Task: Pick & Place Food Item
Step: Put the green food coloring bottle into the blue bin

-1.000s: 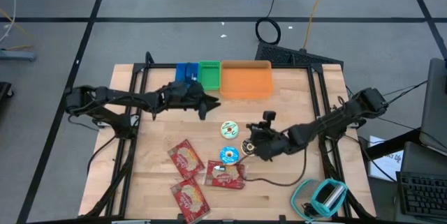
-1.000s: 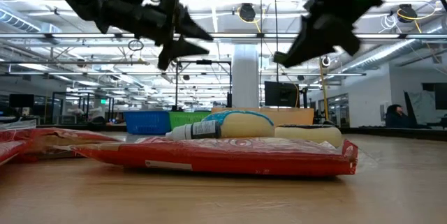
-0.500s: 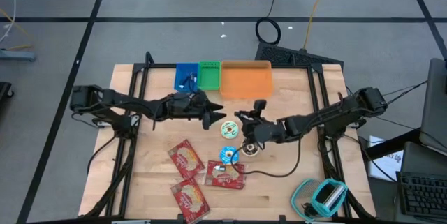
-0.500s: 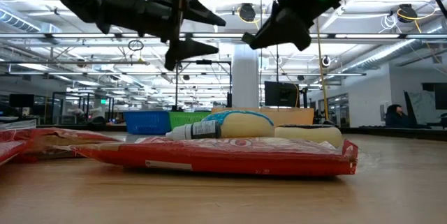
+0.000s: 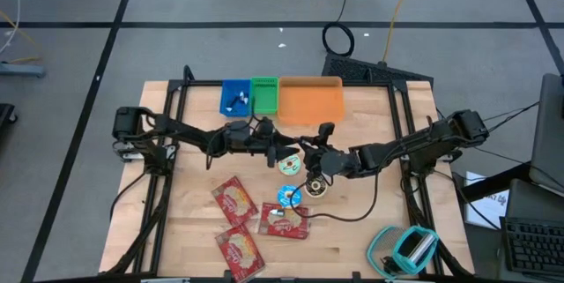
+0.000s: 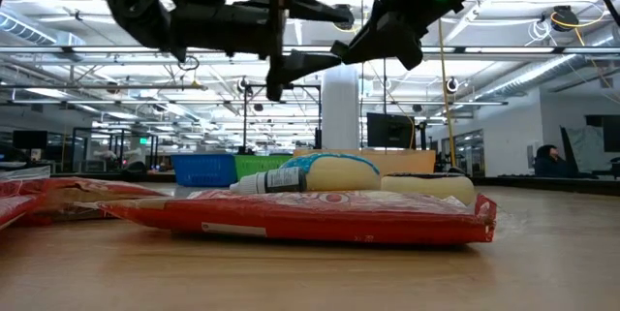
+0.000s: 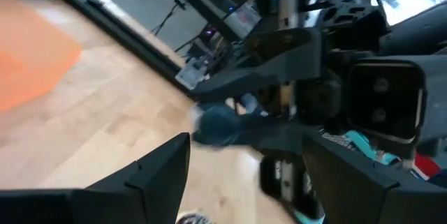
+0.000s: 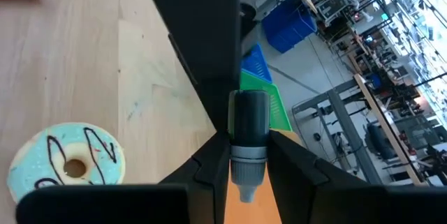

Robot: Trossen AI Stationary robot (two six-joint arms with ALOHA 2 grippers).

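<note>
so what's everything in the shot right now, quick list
table: 1, light wood
bins: 2, blue and green, side by side at the far edge
tray: 1, orange, next to the green bin
donuts: 3 as far as I can tell, iced, mid-table
packets: 3, red, near-left part of the table
white tube: 1, lying on a packet
teal gadget: 1, near right corner
cable coil: 1, black, on the floor beyond the table
grey tube: 1, in the right claw
left claw: open, mid-table, facing the right claw
right claw: shut on the grey tube, above the donuts
</note>
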